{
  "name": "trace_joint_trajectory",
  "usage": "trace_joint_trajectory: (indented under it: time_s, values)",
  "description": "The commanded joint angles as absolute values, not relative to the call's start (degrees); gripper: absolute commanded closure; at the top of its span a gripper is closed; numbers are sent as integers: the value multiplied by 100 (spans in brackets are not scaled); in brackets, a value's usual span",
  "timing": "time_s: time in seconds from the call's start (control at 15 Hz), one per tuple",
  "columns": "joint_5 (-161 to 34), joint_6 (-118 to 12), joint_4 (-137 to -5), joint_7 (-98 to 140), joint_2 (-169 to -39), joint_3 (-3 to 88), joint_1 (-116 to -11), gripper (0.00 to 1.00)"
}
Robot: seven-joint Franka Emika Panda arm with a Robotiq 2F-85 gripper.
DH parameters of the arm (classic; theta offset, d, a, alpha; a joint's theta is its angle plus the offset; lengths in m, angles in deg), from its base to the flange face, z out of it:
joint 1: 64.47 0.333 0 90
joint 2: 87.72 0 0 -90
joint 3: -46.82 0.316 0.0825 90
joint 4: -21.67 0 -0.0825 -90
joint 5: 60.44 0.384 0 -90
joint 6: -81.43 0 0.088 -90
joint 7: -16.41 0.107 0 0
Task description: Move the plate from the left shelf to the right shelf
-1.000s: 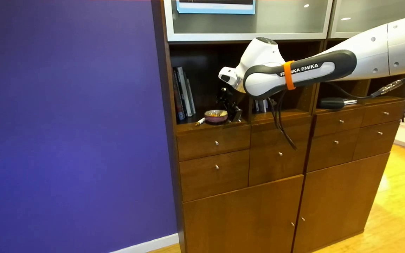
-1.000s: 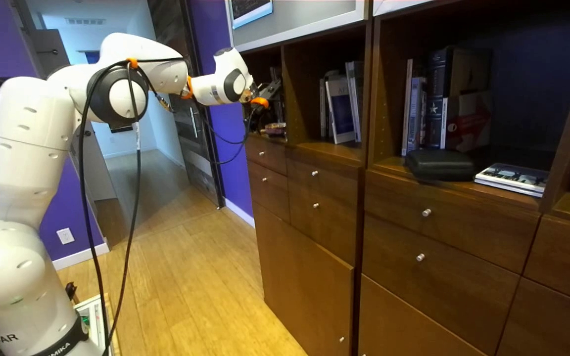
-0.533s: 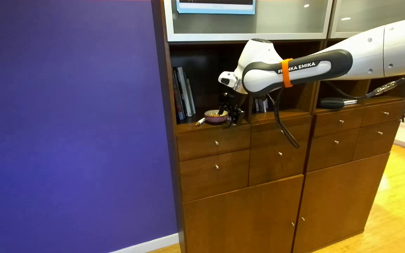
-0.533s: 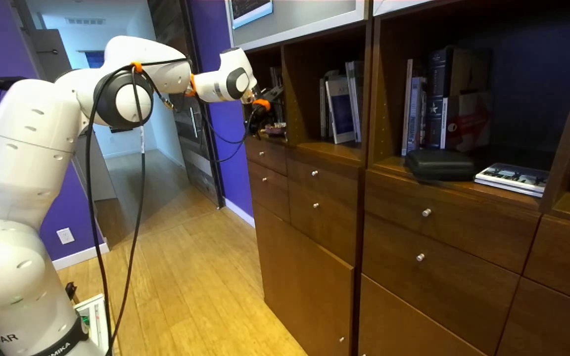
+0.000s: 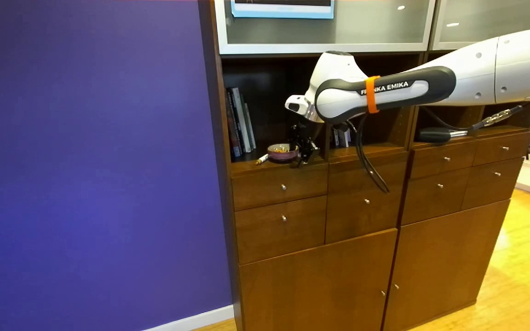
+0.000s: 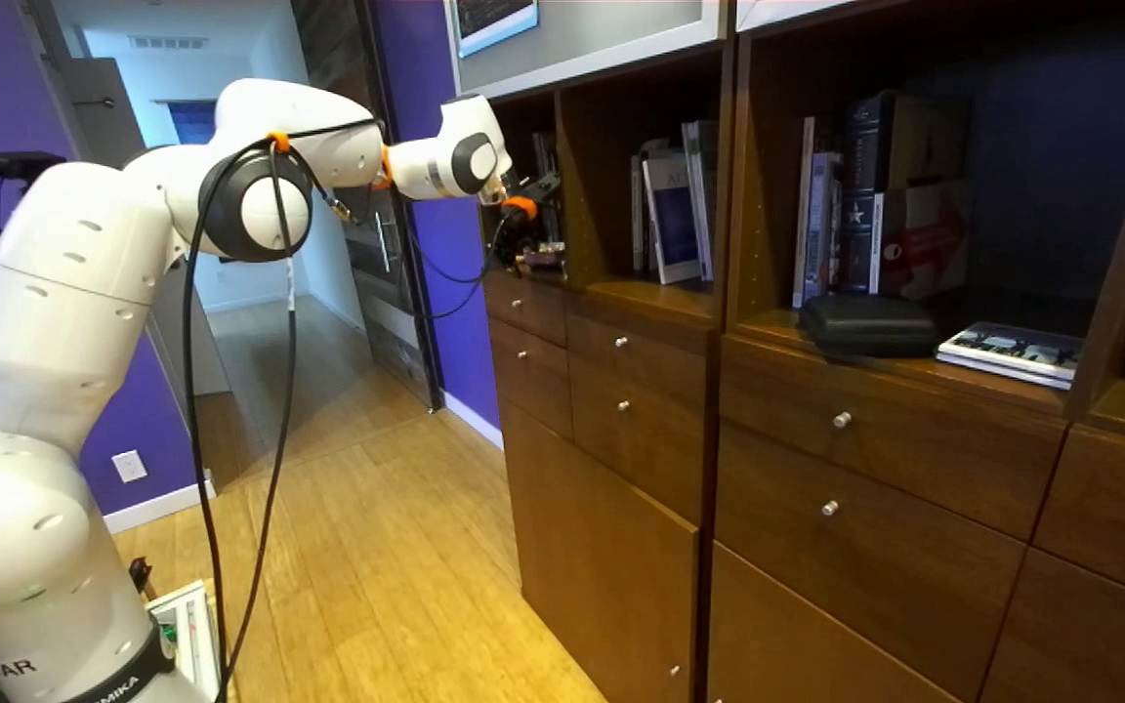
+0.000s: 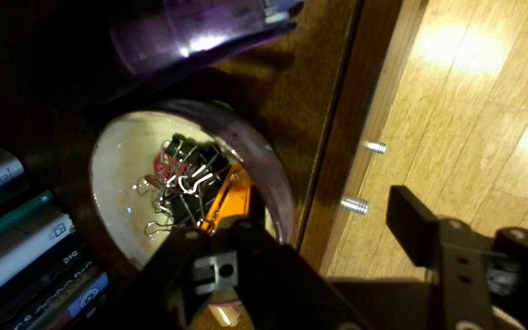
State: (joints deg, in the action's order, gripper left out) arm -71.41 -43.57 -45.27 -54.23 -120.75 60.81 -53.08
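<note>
No flat plate shows; a round bowl with a purple outside and cream inside stands on the left shelf. The bowl appears in both exterior views and in the wrist view. It holds black and red binder clips and an orange item. My gripper is at the bowl's side in both exterior views. In the wrist view the gripper is open, with one finger over the bowl's inside and the other outside, beyond the shelf's front edge. The near rim lies between them, partly hidden by the finger.
Books stand left of the bowl, and a marker lies beside it. A purple holder is close to the bowl. An upright divider bounds this shelf. Another shelf holds a black case and flat white books.
My gripper has moved down to the bowl, its fingers now at the rim. The arm has shifted lower and toward the shelf. The bowl has not visibly moved.
</note>
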Motion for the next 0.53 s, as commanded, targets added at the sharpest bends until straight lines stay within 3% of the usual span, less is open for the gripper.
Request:
trace_joint_trajectory:
  time_s: [0.0,0.27,0.47]
  values:
    - [-7063,-4155,-4142,-5490,-12288,6111,-5316,58]
    - [-7072,-4126,-3967,-5484,-12354,6120,-5303,72]
    - [-7080,-4029,-3908,-5476,-12362,6120,-5296,67]
